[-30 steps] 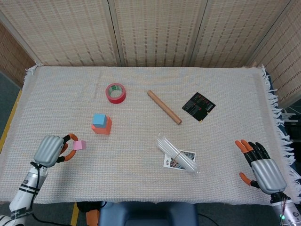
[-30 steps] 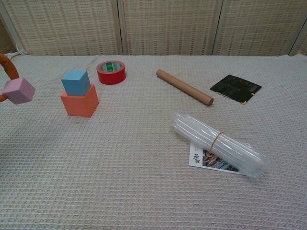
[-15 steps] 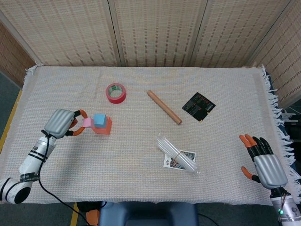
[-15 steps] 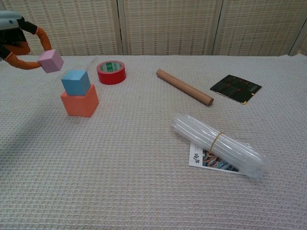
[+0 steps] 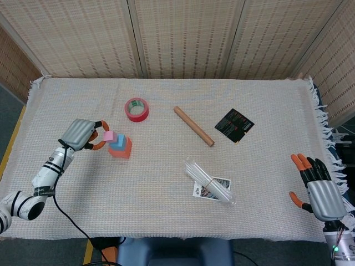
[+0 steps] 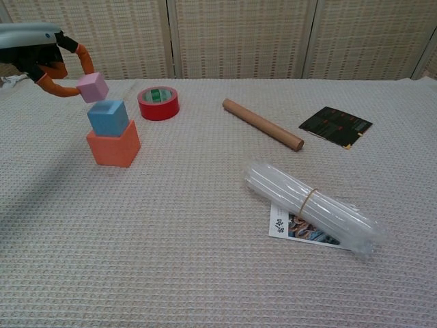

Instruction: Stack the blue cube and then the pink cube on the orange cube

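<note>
Left robot hand (image 5: 83, 134) pinches the pink cube (image 6: 92, 87) just above the blue cube (image 6: 108, 117), stacked on the orange cube (image 6: 114, 144) near the tabletop's (image 5: 166, 183) left edge; right robot hand (image 5: 320, 188) spread, holding nothing, near right edge.

Left hand (image 5: 83, 134), pinching the small pink cube (image 5: 109, 136) between orange fingertips: carried from the near-left of the woven cloth inward, the cube now held just above and slightly left of the light blue cube (image 6: 107, 117) (itself seated on the orange cube (image 6: 114, 143)), not touching it. Right hand (image 5: 321, 193), fingers spread and holding nothing: moved slightly toward the right edge.
</note>
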Tool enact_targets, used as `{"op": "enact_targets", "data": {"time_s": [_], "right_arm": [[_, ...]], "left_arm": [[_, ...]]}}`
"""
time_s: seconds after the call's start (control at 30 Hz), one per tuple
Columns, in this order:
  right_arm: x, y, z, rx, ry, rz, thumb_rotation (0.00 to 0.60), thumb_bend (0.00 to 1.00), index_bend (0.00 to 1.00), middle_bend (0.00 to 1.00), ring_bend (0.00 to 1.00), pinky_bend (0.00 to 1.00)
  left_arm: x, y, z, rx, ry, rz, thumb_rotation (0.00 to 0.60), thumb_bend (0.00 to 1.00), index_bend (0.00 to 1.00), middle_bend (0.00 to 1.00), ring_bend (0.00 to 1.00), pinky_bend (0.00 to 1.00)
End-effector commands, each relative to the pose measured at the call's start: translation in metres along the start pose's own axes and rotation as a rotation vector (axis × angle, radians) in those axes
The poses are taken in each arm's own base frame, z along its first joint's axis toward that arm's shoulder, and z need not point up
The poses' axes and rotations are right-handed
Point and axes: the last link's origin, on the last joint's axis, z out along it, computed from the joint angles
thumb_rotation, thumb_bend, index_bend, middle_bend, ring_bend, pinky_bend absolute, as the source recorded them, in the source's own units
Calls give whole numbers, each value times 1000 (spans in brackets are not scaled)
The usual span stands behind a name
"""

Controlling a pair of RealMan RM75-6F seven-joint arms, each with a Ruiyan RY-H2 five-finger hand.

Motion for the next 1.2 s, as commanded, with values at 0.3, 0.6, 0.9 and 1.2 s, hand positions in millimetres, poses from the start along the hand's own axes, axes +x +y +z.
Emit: {"op": "enact_targets", "data": {"time_s": [0.3, 0.6, 0.9, 1.2], "right_arm": [[-1, 0, 1, -12, -34, -11, 600, 182, 0, 0, 0, 0], [-2, 1, 1, -18, -50, -15, 600, 182, 0, 0, 0, 0], [-2, 1, 1, -19, -59, -17, 600, 182, 0, 0, 0, 0], [-3, 1, 2, -29, -71, -24, 600, 182, 0, 0, 0, 0]], "left_arm": [[-9, 5, 8, -22, -44, 31, 600, 318, 490, 1000, 1000, 1000], [-9, 8, 11, -28, -36, 53, 600, 313, 490, 1000, 1000, 1000], [-11, 7, 14, -23, -34, 87, 600, 317, 490, 1000, 1000, 1000], [-10, 8, 15, -23, -39, 102, 600, 323, 491, 1000, 1000, 1000]]}}
